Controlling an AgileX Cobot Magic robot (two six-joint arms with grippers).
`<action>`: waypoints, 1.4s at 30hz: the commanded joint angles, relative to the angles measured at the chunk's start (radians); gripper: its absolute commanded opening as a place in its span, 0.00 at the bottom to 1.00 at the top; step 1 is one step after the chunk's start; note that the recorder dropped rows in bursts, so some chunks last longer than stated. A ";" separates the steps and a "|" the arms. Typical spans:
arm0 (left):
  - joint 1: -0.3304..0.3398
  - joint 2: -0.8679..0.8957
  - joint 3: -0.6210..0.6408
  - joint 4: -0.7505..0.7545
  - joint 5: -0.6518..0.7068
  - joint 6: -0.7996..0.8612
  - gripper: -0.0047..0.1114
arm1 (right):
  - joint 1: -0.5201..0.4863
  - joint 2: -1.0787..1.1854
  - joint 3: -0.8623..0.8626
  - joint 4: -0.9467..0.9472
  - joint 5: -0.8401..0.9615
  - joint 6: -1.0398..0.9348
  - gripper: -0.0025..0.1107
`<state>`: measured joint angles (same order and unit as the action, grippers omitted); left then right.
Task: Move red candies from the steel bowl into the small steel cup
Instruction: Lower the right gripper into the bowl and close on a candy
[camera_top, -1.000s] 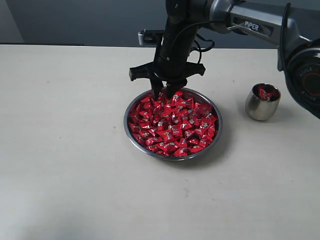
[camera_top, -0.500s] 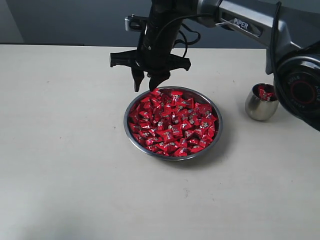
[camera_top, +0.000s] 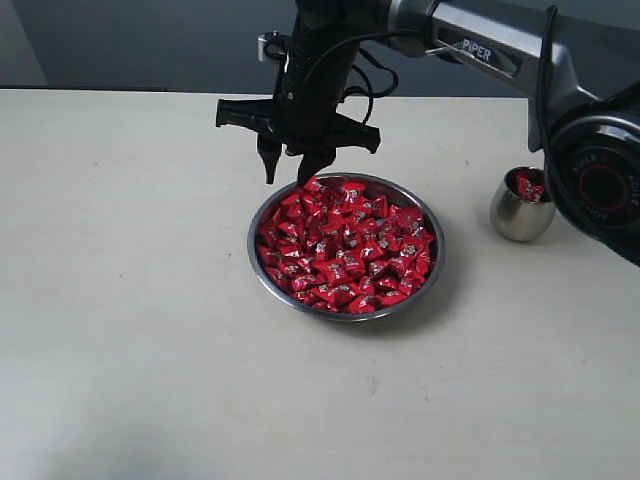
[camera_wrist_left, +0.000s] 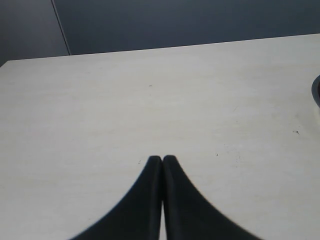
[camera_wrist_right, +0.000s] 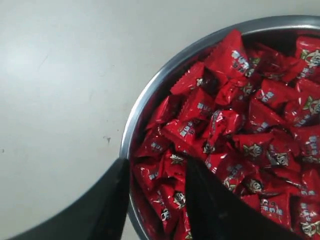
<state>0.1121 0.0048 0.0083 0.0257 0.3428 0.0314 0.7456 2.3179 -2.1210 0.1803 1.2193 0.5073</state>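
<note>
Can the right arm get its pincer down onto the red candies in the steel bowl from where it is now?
Probably yes. The open right pincer hangs above the edge of the steel bowl with nothing between it and the red candies, though one finger sits over the rim.

Table (camera_top: 130, 330), steel bowl (camera_top: 252, 245), steel cup (camera_top: 518, 218), seemingly upright

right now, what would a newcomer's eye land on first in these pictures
The steel bowl in the middle of the table, heaped with red candies, draws the eye first. In the exterior view the right hand hovers just above the bowl's far left rim, open with nothing between its fingers. To the bowl's right stands the small steel cup with a few candies inside.
</note>
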 joint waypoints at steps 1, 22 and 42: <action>-0.004 -0.005 -0.008 0.001 -0.009 -0.002 0.04 | 0.000 -0.007 -0.007 0.008 0.002 0.027 0.35; -0.004 -0.005 -0.008 0.001 -0.009 -0.002 0.04 | 0.000 -0.008 -0.007 0.001 0.002 0.163 0.35; -0.004 -0.005 -0.008 0.001 -0.009 -0.002 0.04 | 0.023 -0.079 0.181 -0.126 0.002 0.261 0.35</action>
<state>0.1121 0.0048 0.0083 0.0257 0.3428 0.0314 0.7810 2.2424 -1.9419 0.0347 1.2218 0.7423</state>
